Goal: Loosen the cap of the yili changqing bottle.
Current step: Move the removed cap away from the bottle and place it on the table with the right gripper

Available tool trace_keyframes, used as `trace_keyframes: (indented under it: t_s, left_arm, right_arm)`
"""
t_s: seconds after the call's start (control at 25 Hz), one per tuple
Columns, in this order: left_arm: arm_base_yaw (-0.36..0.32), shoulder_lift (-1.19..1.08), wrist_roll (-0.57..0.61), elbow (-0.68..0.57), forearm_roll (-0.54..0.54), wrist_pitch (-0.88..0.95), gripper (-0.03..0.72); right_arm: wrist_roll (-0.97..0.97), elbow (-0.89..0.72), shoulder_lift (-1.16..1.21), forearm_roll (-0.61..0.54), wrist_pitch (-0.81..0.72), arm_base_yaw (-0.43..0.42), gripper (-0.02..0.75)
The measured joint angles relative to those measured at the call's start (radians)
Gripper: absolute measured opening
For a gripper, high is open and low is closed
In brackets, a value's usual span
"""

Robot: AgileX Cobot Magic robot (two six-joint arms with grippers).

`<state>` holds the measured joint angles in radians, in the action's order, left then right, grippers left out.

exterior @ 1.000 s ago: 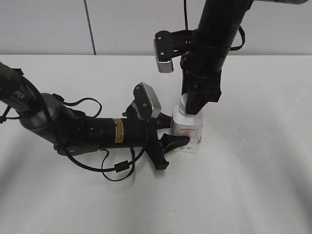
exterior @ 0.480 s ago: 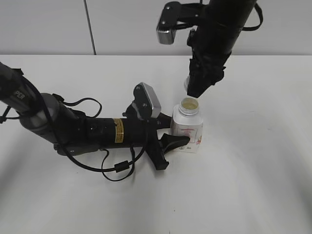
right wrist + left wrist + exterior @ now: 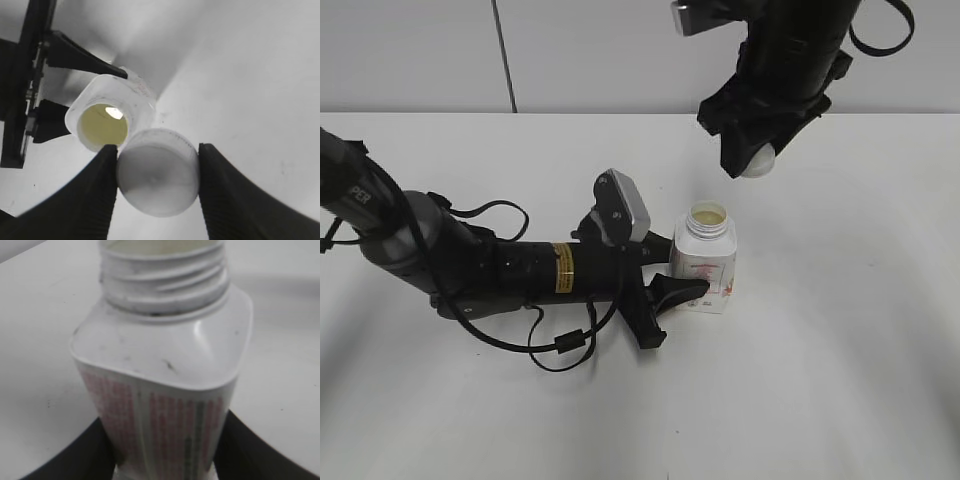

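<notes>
The cap [image 3: 158,172] is already off the yili changqing bottle [image 3: 705,262], so the loosening itself can be judged done, and what is left is to carry the cap clear and set it down without disturbing the bottle. This would be done best if the cap were kept level between the jaws, moved sideways over bare table [image 3: 840,360] before being lowered, and let go only once it is low enough not to roll; the clamp on the bottle should be kept firm meanwhile, since the open neck [image 3: 162,270] shows a pale yellow filling that could spill if the bottle tipped. The right gripper [image 3: 757,160], at the upper centre-right of the exterior view, is closed to the width of the cap, which is pinched by its rim between the two dark fingers [image 3: 90,200] and held in the air above and slightly to the right of the bottle mouth, clear of it. The left gripper [image 3: 672,292] lies low at the middle of that view, its jaws closed against opposite sides of the bottle's lower body, as is seen at the bottom edge of the left wrist view. The bottle stands upright on the table near the frame centre.
</notes>
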<state>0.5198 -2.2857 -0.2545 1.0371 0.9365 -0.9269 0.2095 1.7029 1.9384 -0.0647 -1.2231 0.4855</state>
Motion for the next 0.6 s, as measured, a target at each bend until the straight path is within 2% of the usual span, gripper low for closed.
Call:
trace_keyframes:
  t_s: [0.32,0.6]
  left_arm:
    - [0.0,0.0,0.0,0.0,0.0,0.001,0.351]
    - [0.0,0.0,0.0,0.0,0.0,0.001,0.351]
  right_arm:
    - [-0.07,-0.044,-0.01,0.006,0.001,-0.118,0.387]
    - [-0.071,-0.255,-0.079,-0.027,0.109,-0.253,0.387]
